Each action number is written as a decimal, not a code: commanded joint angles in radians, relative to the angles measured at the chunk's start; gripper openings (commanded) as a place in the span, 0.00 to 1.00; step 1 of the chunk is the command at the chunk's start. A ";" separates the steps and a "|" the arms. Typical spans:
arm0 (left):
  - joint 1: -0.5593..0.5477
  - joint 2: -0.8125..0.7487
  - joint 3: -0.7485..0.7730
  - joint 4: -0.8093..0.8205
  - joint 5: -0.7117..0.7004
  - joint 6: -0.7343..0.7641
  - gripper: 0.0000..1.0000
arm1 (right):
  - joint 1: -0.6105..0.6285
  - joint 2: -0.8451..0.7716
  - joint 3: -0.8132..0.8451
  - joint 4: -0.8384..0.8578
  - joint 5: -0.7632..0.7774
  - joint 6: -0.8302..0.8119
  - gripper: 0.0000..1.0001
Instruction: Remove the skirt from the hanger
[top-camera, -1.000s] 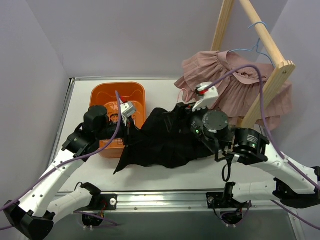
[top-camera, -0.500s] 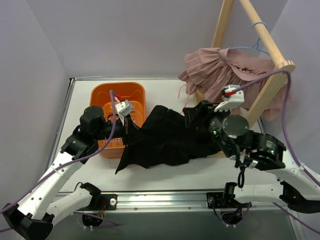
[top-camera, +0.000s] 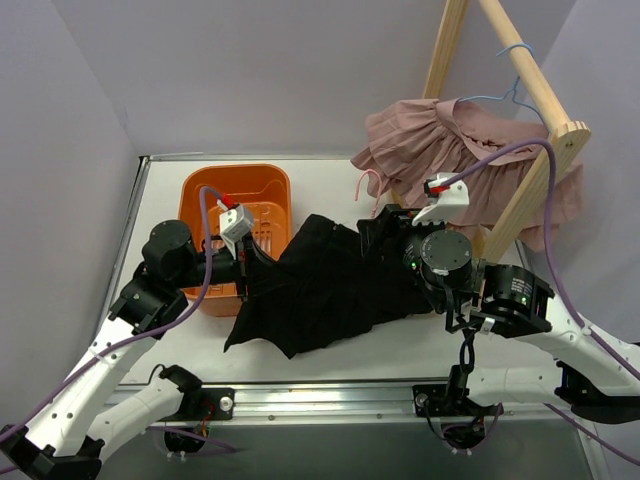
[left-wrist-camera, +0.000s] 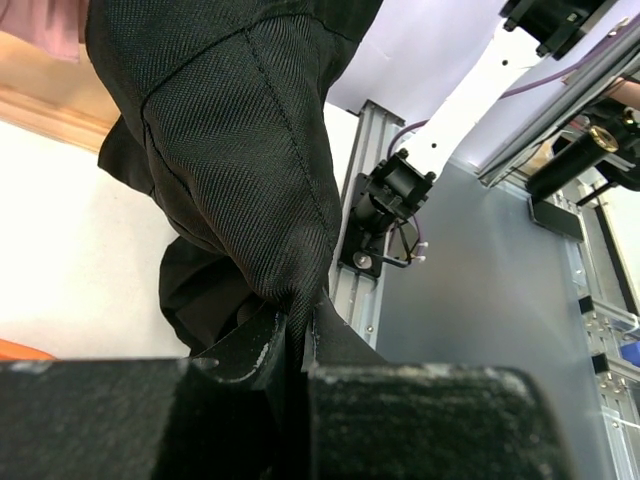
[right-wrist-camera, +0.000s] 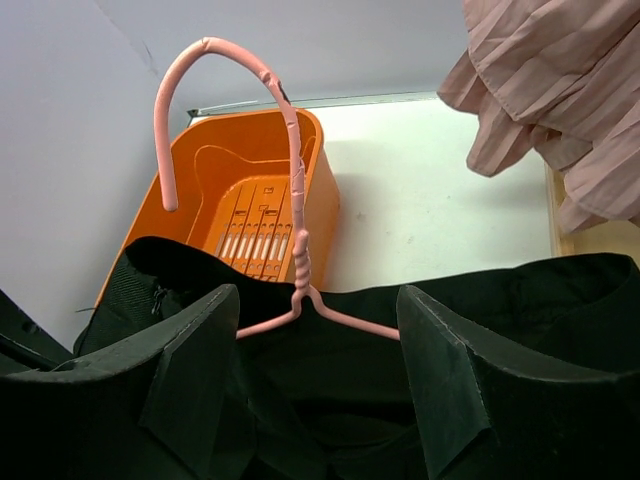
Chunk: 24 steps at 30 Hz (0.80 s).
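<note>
We see left tool (left-wrist-camera: 300, 340) pinched shut on edge of black skirt (left-wrist-camera: 240, 150). We see right tool (right-wrist-camera: 318, 340) with jaws apart, straddling neck of pink hanger (right-wrist-camera: 296, 180). Skirt is held up above counter (top-camera: 330, 190), partly in front of orange basket (top-camera: 235, 185), waist at hanger.

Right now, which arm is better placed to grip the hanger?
Right. The right gripper is open and straddles the neck of the pink hanger, while the left gripper is shut on the black skirt.

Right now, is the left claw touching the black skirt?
Touching. The left wrist view shows the left gripper shut on a fold of the black skirt, pinching the cloth.
</note>
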 joint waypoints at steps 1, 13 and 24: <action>0.000 -0.030 0.002 0.140 0.055 -0.025 0.02 | 0.005 -0.003 -0.002 0.021 0.040 0.021 0.60; 0.000 -0.033 0.019 0.197 0.089 -0.063 0.02 | 0.003 0.015 -0.034 0.050 0.023 0.027 0.53; -0.002 -0.035 0.036 0.133 0.102 -0.034 0.45 | 0.002 0.041 0.025 0.000 0.109 0.032 0.00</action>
